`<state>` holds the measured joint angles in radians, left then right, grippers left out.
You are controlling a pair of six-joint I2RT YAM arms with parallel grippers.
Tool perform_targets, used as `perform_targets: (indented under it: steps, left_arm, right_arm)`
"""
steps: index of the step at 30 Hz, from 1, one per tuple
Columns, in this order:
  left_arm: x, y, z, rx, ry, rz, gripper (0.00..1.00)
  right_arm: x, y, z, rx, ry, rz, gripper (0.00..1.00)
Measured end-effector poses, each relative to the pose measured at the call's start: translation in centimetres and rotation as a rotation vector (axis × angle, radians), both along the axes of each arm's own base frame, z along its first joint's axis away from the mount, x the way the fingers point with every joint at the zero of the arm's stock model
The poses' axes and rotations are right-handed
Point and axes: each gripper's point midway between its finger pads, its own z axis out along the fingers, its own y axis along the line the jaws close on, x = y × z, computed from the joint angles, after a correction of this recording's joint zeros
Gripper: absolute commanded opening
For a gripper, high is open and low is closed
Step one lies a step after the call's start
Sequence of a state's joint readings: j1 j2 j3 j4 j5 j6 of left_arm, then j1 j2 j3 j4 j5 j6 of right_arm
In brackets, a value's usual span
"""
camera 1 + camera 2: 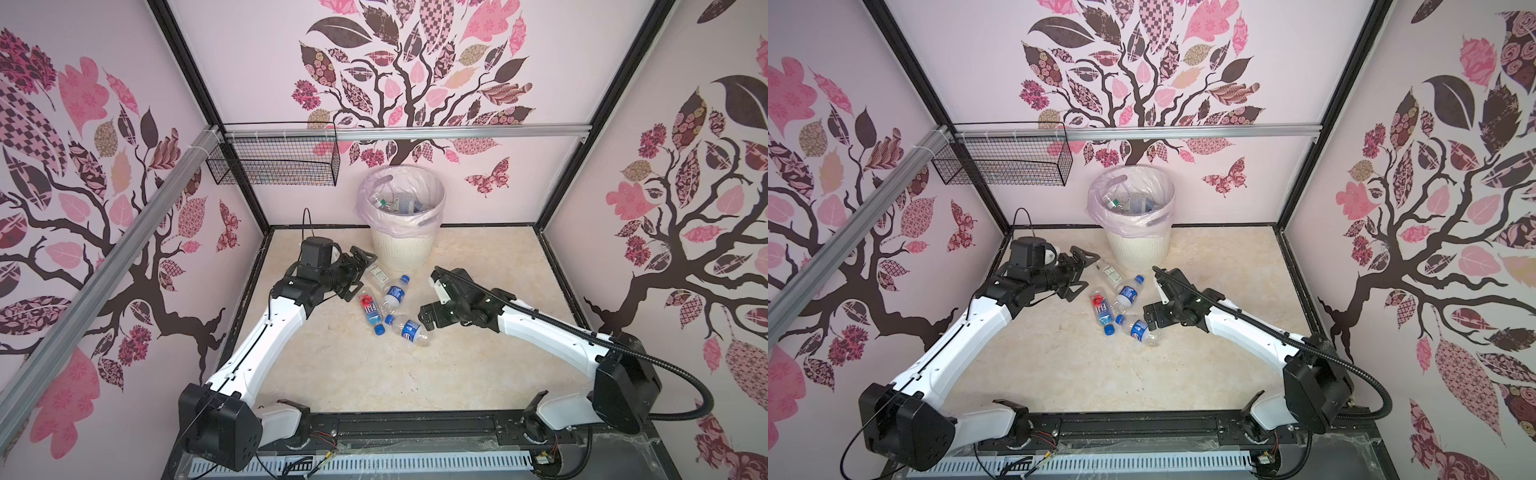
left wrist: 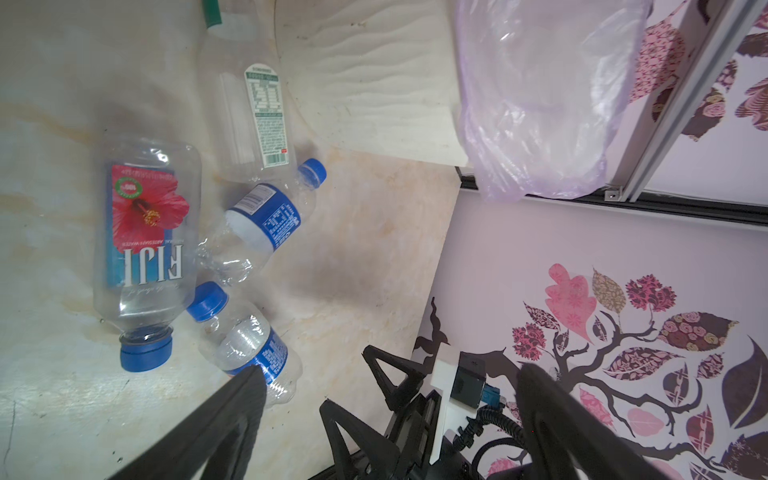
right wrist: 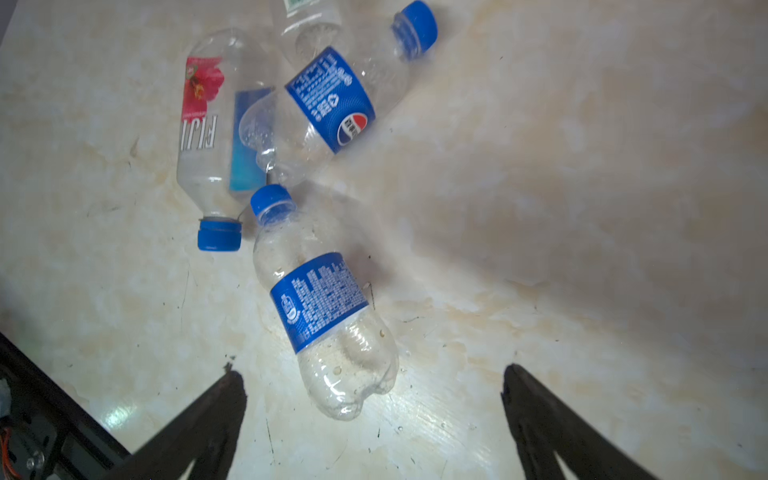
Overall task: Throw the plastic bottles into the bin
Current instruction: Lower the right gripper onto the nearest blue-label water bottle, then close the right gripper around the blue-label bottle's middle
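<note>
1. The right gripper (image 3: 372, 372) is spread and empty; the nearest blue-labelled bottle (image 3: 324, 303) has its base between the jaws, apparently to be grasped.
2. The left gripper (image 2: 388, 370) is spread and empty beside the cluster.
3. Four plastic bottles (image 1: 394, 294) lie on the worktop (image 1: 353, 374) near the bin (image 1: 401, 249), which holds others.

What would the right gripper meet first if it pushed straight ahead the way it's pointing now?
Probably the nearer Pepsi bottle: it lies on the table, base toward the open right gripper, roughly in line with the gap between the jaws. Clearance above it is unclear.
</note>
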<state>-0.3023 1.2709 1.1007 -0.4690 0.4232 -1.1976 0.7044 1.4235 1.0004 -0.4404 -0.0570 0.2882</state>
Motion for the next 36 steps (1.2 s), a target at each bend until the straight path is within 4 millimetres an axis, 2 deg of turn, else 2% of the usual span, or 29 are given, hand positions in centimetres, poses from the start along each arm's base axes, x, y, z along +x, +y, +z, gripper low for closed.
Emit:
perform_targets:
  steps: [5,8,12,20,28,36]
  left_arm:
    - [-1.6,-0.4,-3.6,-0.001,0.095,-0.024,0.97]
    - [-2.5,-0.8,-4.8,-0.008,0.125,-0.042,0.97]
    - [-3.6,-1.1,-5.8,-0.018,0.155,-0.060,0.97]
    - [-4.0,-1.4,-5.9,-0.036,0.162,-0.073,0.97]
    - [-3.9,-1.6,-5.7,-0.053,0.158,-0.077,0.97]
    - [-3.6,-1.8,-6.1,-0.056,0.167,-0.082,0.97]
  right_arm:
    - [-1.5,1.8,-0.2,0.016,0.003,0.069,0.93]
    - [-2.0,2.6,-0.5,0.019,0.003,0.094,0.91]
    - [-2.2,2.9,-2.1,-0.002,0.026,0.103,0.89]
    - [-2.6,2.5,-6.2,-0.091,0.108,0.117,0.79]
    - [-3.2,2.8,-7.0,-0.106,0.126,0.137,0.75]
    - [-4.0,2.9,-8.9,-0.144,0.170,0.155,0.75]
